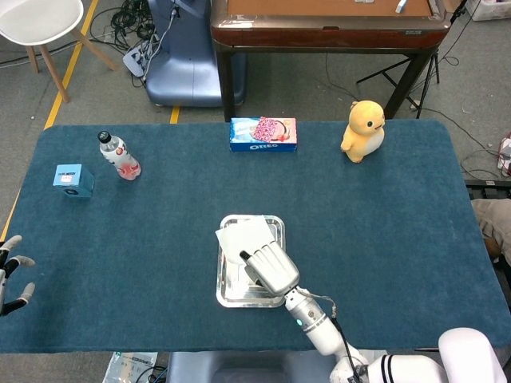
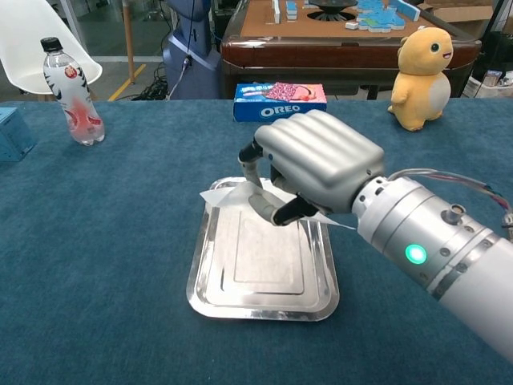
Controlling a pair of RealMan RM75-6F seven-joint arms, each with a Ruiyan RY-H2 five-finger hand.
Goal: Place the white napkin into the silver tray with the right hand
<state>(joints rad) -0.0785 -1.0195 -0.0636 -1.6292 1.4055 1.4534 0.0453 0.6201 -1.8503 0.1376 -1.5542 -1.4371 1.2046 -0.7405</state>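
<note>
Beyond the blue table (image 1: pixel 399 207), a brown table (image 1: pixel 327 28) and white chair (image 1: pixel 40 24) stand on grey floor (image 1: pixel 319 84).

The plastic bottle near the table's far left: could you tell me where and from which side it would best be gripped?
Grip the bottle around its mid-body, below the black cap, coming in level from the front. It stands upright and apart from the blue box.

Oreo box (image 1: pixel 263 133), yellow plush chick (image 1: pixel 362 130), bottle (image 1: pixel 119 155), blue box (image 1: pixel 73 180) on table.
</note>
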